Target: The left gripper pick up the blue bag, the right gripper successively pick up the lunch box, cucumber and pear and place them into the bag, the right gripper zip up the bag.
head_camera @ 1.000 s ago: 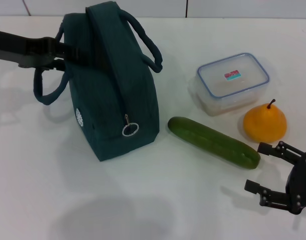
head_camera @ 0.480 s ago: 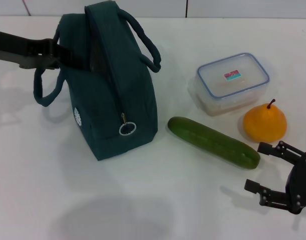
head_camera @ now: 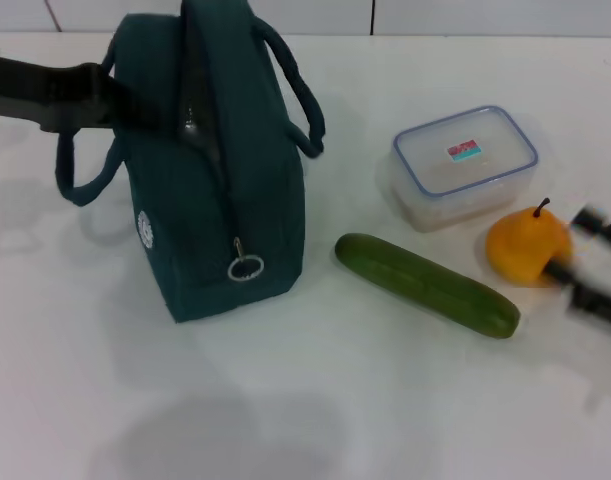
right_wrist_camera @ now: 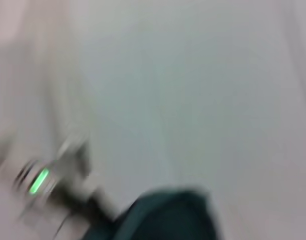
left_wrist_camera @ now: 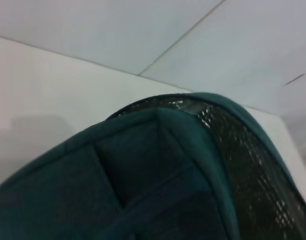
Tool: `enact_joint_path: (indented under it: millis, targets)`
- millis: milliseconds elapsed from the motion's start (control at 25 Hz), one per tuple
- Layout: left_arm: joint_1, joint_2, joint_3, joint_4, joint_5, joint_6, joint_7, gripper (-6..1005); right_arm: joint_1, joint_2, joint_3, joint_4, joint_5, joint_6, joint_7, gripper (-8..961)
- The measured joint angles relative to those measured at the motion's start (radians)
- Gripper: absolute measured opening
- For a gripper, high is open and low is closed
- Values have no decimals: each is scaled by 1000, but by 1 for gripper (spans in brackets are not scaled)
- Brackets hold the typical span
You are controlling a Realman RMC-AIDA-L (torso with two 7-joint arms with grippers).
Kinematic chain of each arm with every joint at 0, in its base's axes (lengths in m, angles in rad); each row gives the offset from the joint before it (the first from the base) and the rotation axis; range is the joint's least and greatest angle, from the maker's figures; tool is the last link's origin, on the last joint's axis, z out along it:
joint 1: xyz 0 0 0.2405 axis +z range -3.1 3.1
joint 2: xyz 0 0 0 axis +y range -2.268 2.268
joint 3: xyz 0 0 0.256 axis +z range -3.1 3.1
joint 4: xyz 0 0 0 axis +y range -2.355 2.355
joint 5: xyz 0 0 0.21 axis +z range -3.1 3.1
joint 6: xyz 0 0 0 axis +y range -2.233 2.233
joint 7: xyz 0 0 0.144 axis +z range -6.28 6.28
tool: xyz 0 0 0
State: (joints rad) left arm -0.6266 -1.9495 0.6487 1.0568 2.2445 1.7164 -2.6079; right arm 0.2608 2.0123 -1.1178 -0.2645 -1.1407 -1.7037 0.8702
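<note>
The left gripper [head_camera: 120,100] grips the blue bag [head_camera: 210,190] at its far-left edge; the blurred right gripper [head_camera: 595,275], wide open, touches the pear [head_camera: 523,250].

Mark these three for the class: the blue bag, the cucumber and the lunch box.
blue bag [head_camera: 200,215]: head view, on its fabric side panel.
cucumber [head_camera: 425,284]: head view, middle of its green body.
lunch box [head_camera: 465,160]: head view, centre of its clear lid.

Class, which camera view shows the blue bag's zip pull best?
The head view: the blue bag stands whole there, its ring zip pull plainly hanging. The left wrist view shows only fabric and foil lining; the right wrist view, a blurred teal corner.
</note>
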Motion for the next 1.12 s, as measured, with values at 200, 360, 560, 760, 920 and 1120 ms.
enact_joint_path:
  millis: [200, 360, 560, 760, 920, 1120]
  targets:
    - [17, 5, -1, 0, -39, 34, -2, 35, 2, -3, 1, 69, 256, 23, 349, 859]
    - [23, 1, 0, -1, -48, 52, 3, 35, 17, -2, 1, 102, 376, 136, 610, 859]
    - [23, -4, 6, -1, -54, 63, 9, 36, 70, 0, -8, 111, 386, 322, 813, 858]
    - [20, -5, 6, -1, -56, 63, 16, 36, 191, 7, -10, 160, 384, 475, 835, 857]
    - [16, -5, 6, -1, -56, 63, 22, 36, 264, 13, -20, 184, 382, 576, 885, 849]
    - [12, -3, 6, 4, -56, 63, 29, 37, 325, 15, -47, 193, 381, 663, 921, 839]
